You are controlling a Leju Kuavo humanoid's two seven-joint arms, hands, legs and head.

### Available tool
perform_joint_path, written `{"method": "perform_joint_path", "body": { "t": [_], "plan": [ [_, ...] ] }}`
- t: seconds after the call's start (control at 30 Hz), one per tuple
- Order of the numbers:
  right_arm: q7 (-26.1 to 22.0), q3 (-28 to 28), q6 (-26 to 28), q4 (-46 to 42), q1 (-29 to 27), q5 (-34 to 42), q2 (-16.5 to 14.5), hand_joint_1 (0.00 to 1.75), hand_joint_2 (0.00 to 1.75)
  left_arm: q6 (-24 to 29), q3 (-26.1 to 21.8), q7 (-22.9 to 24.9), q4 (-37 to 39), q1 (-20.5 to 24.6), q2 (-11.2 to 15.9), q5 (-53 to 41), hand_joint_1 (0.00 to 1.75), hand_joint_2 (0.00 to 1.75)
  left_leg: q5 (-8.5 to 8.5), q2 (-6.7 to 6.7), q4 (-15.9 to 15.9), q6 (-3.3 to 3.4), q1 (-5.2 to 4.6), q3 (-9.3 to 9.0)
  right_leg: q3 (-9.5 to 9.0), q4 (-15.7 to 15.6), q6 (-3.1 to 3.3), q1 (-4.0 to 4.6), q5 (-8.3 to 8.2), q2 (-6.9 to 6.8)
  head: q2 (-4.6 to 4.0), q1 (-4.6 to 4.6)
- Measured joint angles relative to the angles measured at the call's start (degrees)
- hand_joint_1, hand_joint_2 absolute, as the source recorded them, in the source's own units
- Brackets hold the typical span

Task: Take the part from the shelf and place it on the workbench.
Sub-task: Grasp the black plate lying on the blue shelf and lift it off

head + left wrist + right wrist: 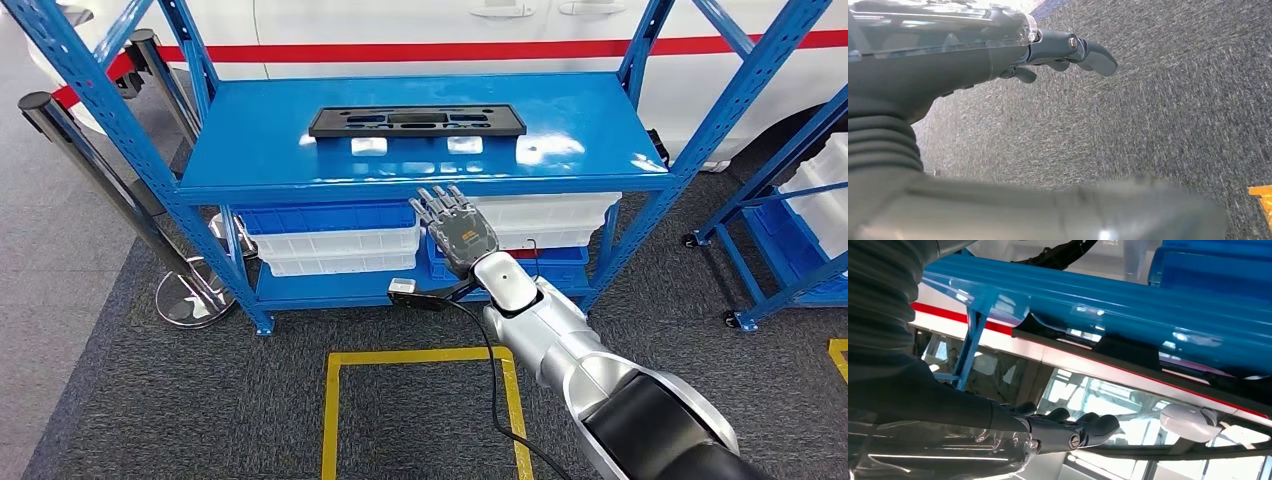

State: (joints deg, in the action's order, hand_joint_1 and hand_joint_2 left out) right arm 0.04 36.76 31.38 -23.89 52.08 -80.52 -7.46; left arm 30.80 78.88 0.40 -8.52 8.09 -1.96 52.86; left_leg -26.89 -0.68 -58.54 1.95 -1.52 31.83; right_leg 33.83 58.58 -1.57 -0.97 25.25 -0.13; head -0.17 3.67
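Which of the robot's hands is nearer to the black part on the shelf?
The right hand: it is raised before the shelf's front edge, higher than the black part. The left hand hangs over grey carpet, away from the shelf.

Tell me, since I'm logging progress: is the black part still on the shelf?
Yes. The black part lies flat on the blue shelf, untouched; the right hand is before the shelf's front edge, holding nothing.

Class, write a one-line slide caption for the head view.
Right hand, open, reaches toward the black part lying on the blue shelf.
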Motion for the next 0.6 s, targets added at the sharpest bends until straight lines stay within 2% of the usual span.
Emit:
{"method": "perform_joint_path", "body": {
  "t": [0.1,0.17,0.2,0.27,0.33,0.37,0.4,0.43,0.47,0.5,0.53,0.57,0.6],
  "plan": [
    [-0.01,0.01,0.16,0.0,-0.37,0.08,0.03,0.0,1.75,0.2,0.04,-0.13,0.0,-0.02,0.04,-0.03,0.0,0.0,0.06,0.01,-0.18,0.23,-0.03,0.24,0.07,-0.13,-0.31,-0.06,-0.2,-0.01,0.0,0.0],
    [0.07,0.02,0.37,-0.01,-0.5,0.07,0.08,0.0,1.75,0.22,0.05,-0.14,0.0,-0.02,0.04,-0.04,0.0,0.0,0.37,-0.04,0.22,0.73,0.17,0.2,0.15,-0.07,-0.62,0.01,-0.11,0.01,0.0,0.0],
    [0.24,0.03,0.54,-0.02,-0.51,-0.02,0.14,0.0,1.75,0.22,0.07,-0.11,-0.01,-0.01,0.03,-0.05,0.0,0.0,0.57,-0.09,0.5,1.01,0.3,0.15,0.54,0.77,-0.73,0.07,0.51,0.03,0.0,0.0],
    [0.91,0.1,0.82,-0.03,-0.56,-0.44,0.33,0.0,1.75,0.21,0.15,0.06,-0.01,-0.02,0.01,-0.14,0.0,0.0,0.87,-0.15,0.86,1.42,0.43,0.15,3.06,6.08,-0.76,0.16,3.48,0.06,0.0,0.0],
    [1.71,0.21,0.89,-0.03,-0.69,-0.9,0.51,0.0,1.75,0.18,0.3,0.3,-0.01,-0.11,0.02,-0.28,0.0,0.0,0.9,-0.1,0.86,1.54,0.28,0.26,7.02,13.81,-0.58,0.23,6.5,0.07,0.0,0.0],
    [1.99,0.3,0.86,-0.04,-0.73,-1.06,0.57,0.0,1.75,0.15,0.37,0.4,0.0,-0.19,0.02,-0.36,0.0,0.0,0.85,-0.07,0.83,1.56,0.16,0.24,8.25,15.89,-0.4,0.27,6.64,0.07,0.0,0.0],
    [2.18,0.38,0.83,-0.06,-0.7,-1.18,0.6,0.0,1.75,0.13,0.43,0.48,-0.01,-0.25,0.02,-0.42,0.0,0.0,0.79,-0.03,0.81,1.57,0.02,0.16,8.53,15.93,-0.12,0.37,5.7,0.08,0.0,0.0],
    [2.28,0.46,0.8,-0.1,-0.59,-1.28,0.62,0.0,1.75,0.11,0.48,0.52,-0.01,-0.28,0.01,-0.49,0.0,0.0,0.66,0.01,0.8,1.58,-0.13,0.0,7.7,13.65,0.31,0.53,3.76,0.07,0.0,0.0],
    [2.33,0.53,0.8,-0.14,-0.42,-1.36,0.62,0.0,1.75,0.1,0.49,0.55,-0.02,-0.28,-0.02,-0.53,0.0,0.0,0.49,0.04,0.81,1.58,-0.27,-0.22,6.03,9.65,0.96,0.81,1.4,0.06,0.01,0.0],
    [2.37,0.58,0.79,-0.17,-0.2,-1.44,0.62,0.0,1.75,0.07,0.51,0.56,-0.03,-0.25,-0.2,-0.57,0.0,0.0,0.31,0.03,0.8,1.51,-0.42,-0.34,4.32,5.95,1.7,1.13,-0.27,0.0,0.01,0.06],
    [2.43,0.67,0.77,-0.2,0.04,-1.63,0.62,0.0,1.75,0.05,0.54,0.56,-0.03,-0.21,-0.33,-0.61,0.0,0.0,0.16,0.02,0.76,1.38,-0.43,-0.33,2.91,2.71,2.3,1.43,-1.34,-0.07,0.01,0.12],
    [2.56,0.8,0.73,-0.21,0.27,-1.91,0.61,0.0,1.75,0.0,0.56,0.56,-0.03,-0.19,-0.47,-0.62,0.0,0.0,0.07,-0.02,0.73,1.17,-0.34,-0.22,2.14,0.82,2.7,1.72,-1.64,-0.12,0.02,0.19],
    [2.8,0.94,0.67,-0.22,0.45,-2.25,0.62,0.0,1.75,-0.04,0.59,0.55,-0.03,-0.17,-0.6,-0.64,0.0,0.0,0.02,-0.08,0.74,0.91,-0.2,-0.07,1.91,0.26,2.89,1.93,-1.36,-0.14,0.01,0.24]
  ]
}}
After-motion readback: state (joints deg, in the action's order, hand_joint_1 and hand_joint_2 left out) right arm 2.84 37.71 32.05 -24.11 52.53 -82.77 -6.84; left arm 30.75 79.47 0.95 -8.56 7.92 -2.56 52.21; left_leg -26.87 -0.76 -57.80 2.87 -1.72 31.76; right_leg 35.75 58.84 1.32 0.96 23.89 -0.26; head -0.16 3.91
